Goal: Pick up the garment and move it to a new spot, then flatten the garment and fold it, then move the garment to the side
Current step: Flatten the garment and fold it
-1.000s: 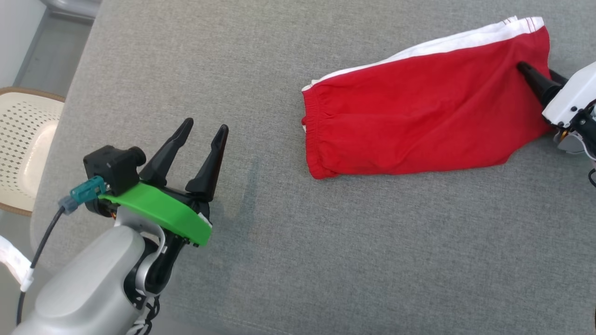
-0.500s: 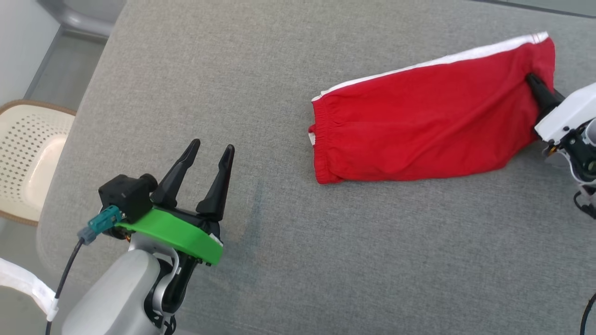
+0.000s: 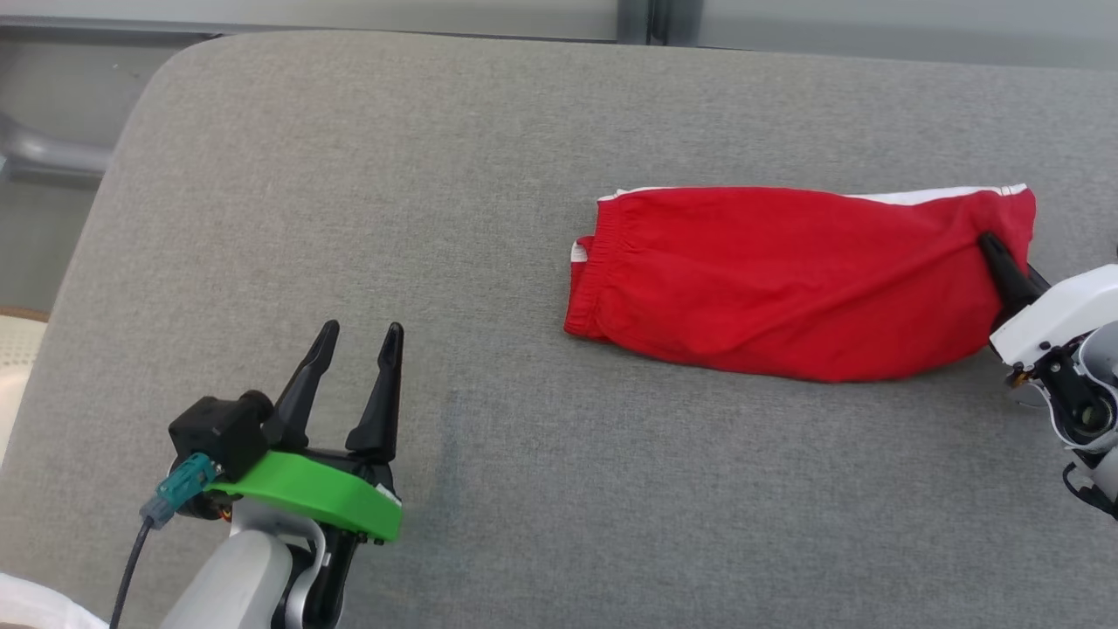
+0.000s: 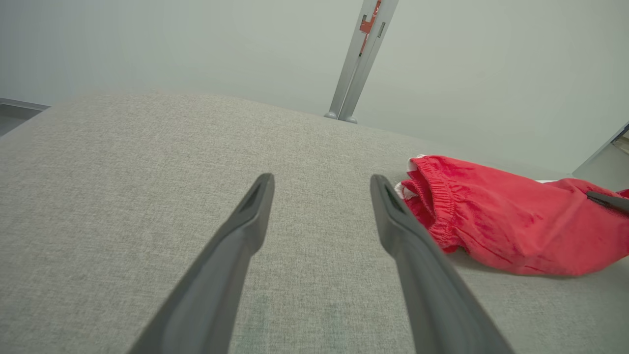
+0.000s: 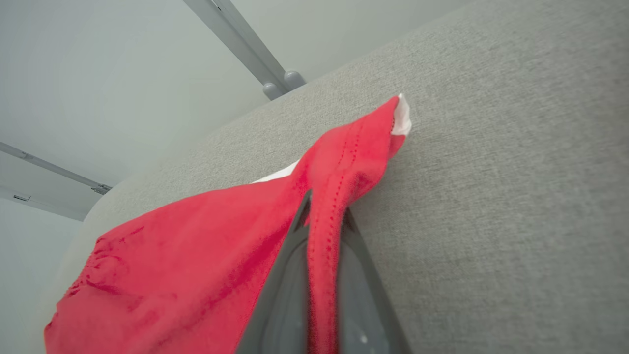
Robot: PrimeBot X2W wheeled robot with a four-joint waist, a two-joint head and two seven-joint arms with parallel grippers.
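- The grey surface (image 3: 489, 262), cloth-covered with rounded corners, spans the head view, with a pale wall (image 4: 147, 44) behind it.
- The garment (image 3: 786, 288) is red with a white stripe (image 3: 926, 196) along its far edge. It lies on the right half of the surface as a long band running left to right. Its gathered waistband (image 3: 598, 262) forms the left end and its hem the right end.
- The right gripper (image 3: 991, 249) enters from the right edge of the head view, with its dark fingers pointing up and left onto the garment's right end. In the right wrist view the fingers are clenched on the red hem, which runs as a pinched ridge between them. The hem's corner pokes past the fingertips and has a bit of white at its tip. Whether that end is off the surface I cannot tell.
- The left gripper (image 3: 362, 328) hovers over bare surface at the lower left, well apart from the garment. Its fingers are spread and hold nothing.
- A green plate (image 3: 306, 502) sits at the base of the left gripper.
- A grey post (image 4: 361, 54) stands against the wall behind the surface.
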